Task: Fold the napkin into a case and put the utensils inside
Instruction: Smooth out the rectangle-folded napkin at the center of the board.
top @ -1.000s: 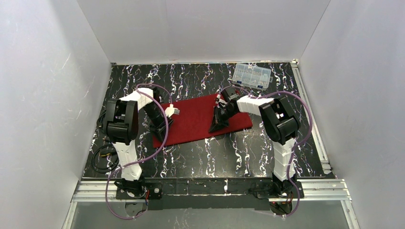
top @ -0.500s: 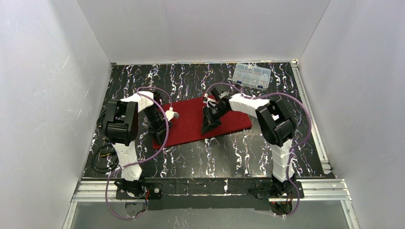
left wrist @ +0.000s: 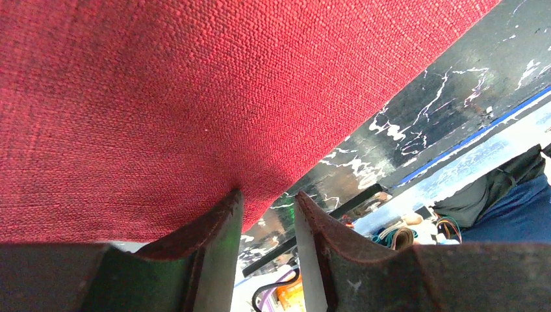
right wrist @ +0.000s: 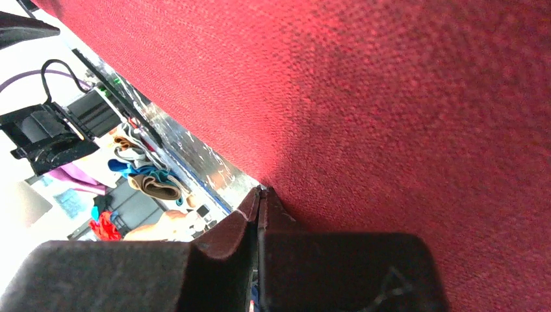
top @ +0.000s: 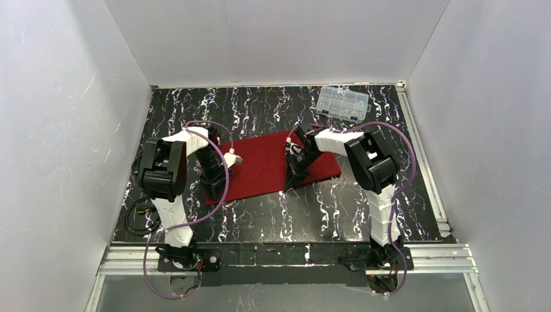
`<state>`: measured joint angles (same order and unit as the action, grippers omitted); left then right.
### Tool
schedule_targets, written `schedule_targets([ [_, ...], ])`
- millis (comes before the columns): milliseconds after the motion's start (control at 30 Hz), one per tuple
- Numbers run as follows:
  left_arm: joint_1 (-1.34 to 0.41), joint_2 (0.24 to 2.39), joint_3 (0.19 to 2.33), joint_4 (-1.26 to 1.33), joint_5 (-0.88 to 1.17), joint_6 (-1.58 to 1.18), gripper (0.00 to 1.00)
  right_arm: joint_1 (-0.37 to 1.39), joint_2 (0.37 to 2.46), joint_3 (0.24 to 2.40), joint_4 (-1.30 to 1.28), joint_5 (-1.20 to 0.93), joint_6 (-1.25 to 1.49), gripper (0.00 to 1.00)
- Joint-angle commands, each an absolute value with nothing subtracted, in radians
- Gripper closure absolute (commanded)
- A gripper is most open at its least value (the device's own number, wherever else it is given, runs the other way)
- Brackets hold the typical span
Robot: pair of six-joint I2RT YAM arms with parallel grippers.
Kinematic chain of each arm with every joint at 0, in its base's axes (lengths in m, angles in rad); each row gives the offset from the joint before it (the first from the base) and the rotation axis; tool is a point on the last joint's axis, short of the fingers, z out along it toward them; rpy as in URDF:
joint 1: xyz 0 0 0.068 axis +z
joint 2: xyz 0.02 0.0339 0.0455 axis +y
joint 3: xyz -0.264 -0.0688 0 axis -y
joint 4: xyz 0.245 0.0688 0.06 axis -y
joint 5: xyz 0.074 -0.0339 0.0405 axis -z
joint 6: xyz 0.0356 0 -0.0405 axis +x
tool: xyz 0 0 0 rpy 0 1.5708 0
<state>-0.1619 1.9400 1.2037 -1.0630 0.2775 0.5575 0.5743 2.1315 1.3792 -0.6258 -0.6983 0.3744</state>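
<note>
The deep red napkin (top: pixel 263 162) lies flat on the table as a slanted oblong. It fills most of the left wrist view (left wrist: pixel 162 97) and the right wrist view (right wrist: pixel 390 97). My left gripper (top: pixel 213 192) is down at the napkin's near left corner. Its jaws (left wrist: pixel 268 201) stand a little apart, with the cloth's edge reaching just into the gap. My right gripper (top: pixel 294 182) is down at the napkin's near edge, right of middle. Its jaws (right wrist: pixel 261 192) are pressed together, and no cloth shows between them. The utensils are out of view.
A clear plastic compartment box (top: pixel 342 103) stands at the back right. The black marbled table (top: pixel 292 214) has white walls on three sides. Black cables (top: pixel 138 214) lie by the left arm's base, and a metal rail (top: pixel 286 255) runs along the near edge.
My right gripper swung left over the napkin, then came back right and nearer to its front edge. My left gripper moved slightly nearer along the napkin's left corner.
</note>
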Motion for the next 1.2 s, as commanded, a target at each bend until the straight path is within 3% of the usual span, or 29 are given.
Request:
schedule_targets([
  [0,-0.161,1.949,1.141,-0.931,0.151,0.611,0.65,0.548,2.123,1.337,-0.654,-0.613,0.337,0.93],
  [867,-0.163,1.962,1.129,-0.885,0.109,0.647,0.67,0.25,1.956,1.166,-0.648,-0.521,0.336,0.99],
  [1167,-0.181,1.948,1.132,-0.884,0.116,0.645,0.68,0.212,1.794,1.128,-0.664,-0.549,0.363,0.95],
])
